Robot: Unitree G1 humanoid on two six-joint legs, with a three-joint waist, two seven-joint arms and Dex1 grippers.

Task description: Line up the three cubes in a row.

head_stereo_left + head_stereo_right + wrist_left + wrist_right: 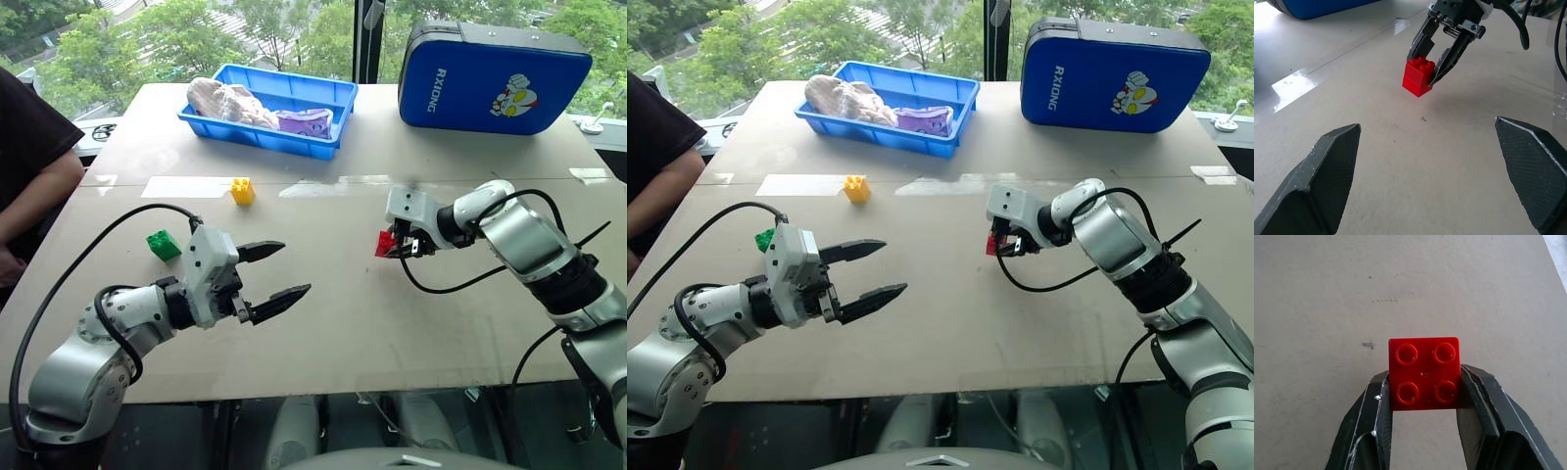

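The right gripper (397, 247) has its jaws clenched on the red brick (1423, 373), one jaw against each side wall, studs facing back up along the jaws; the brick is square-topped, so no long axis shows, and it hangs just above the table (343, 323). The left gripper (279, 274) holds its jaws spread wide and empty; the green brick (164, 245) lies behind those jaws and the yellow brick (242, 191) beyond them, well apart; a blue tray (294, 142) and blue case (490, 78) stand farther off, nothing between the two sets of jaws.

person (29, 166) cut off, tray contents (235, 103) unclear
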